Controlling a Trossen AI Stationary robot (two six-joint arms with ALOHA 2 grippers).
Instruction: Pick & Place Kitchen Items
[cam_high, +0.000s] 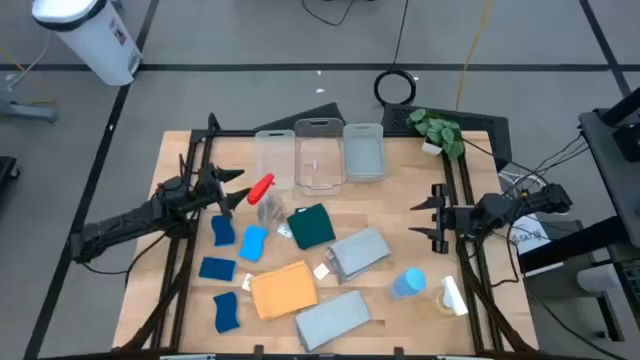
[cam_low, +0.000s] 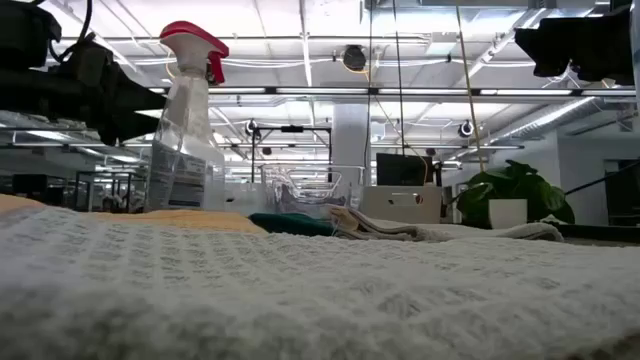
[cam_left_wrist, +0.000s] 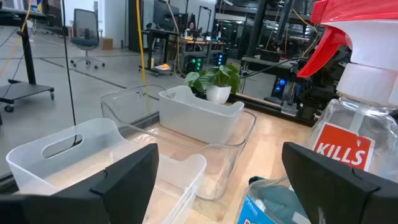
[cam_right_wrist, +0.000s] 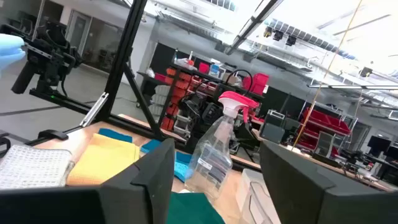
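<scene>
Left pincer (cam_high: 232, 187) hangs released, fingers spread, just left of the clear plastic spray bottle with the red trigger top (cam_high: 263, 189), not touching it. The bottle stands upright, just in front of the clear rectangular plastic bins (cam_high: 318, 155). Likely step: grasp the bottle. Bring your fingers to either side of the body below the trigger and keep clear of the blue sponge (cam_high: 222, 231) nearby. Far right of the bottle, the right pincer (cam_high: 437, 216) waits, parted and empty.
</scene>
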